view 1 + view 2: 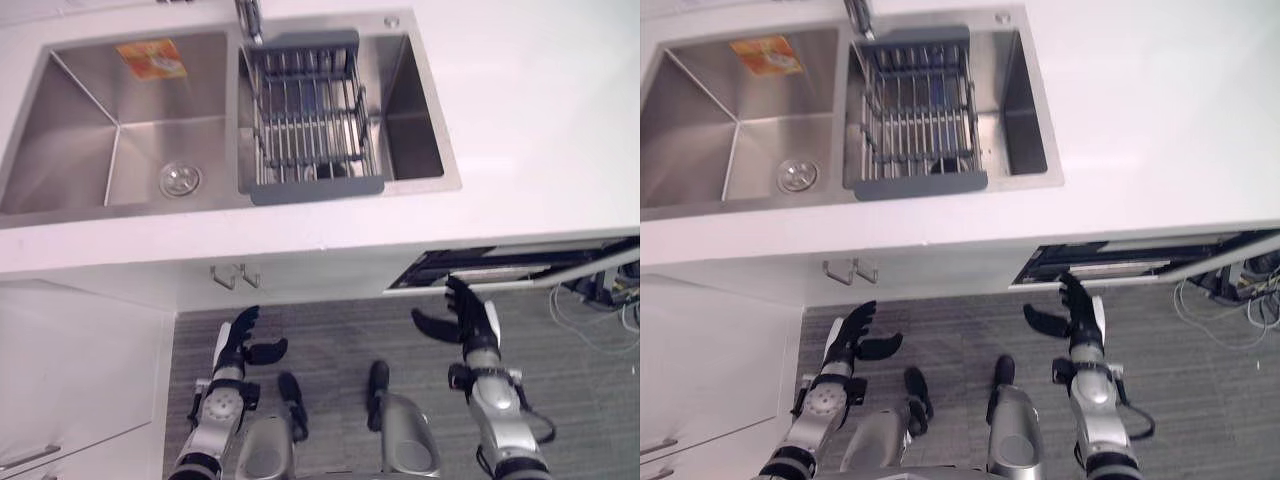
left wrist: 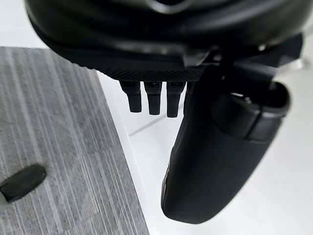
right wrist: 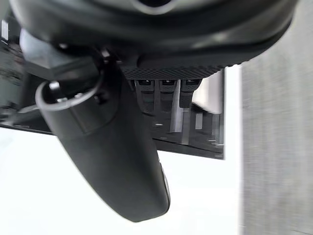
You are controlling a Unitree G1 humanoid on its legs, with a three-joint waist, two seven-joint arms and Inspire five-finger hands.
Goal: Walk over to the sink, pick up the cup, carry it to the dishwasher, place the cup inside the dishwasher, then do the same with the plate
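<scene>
Steel sink and rack hold no cup or plate; both hands hang spread, empty, fitting start or finish.

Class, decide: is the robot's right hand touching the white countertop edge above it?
Apart. In the left eye view the right hand hangs open below the countertop, with the dark dishwasher opening between them.

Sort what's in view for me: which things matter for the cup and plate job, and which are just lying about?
Job:
sink, both basins bare of cup and plate
dishwasher, open a little under the counter
left hand, open, holding nothing
right hand, open, holding nothing

Lying about:
drying rack across the right basin
orange sticker on the left basin's wall
cabinet door handles under the counter
</scene>
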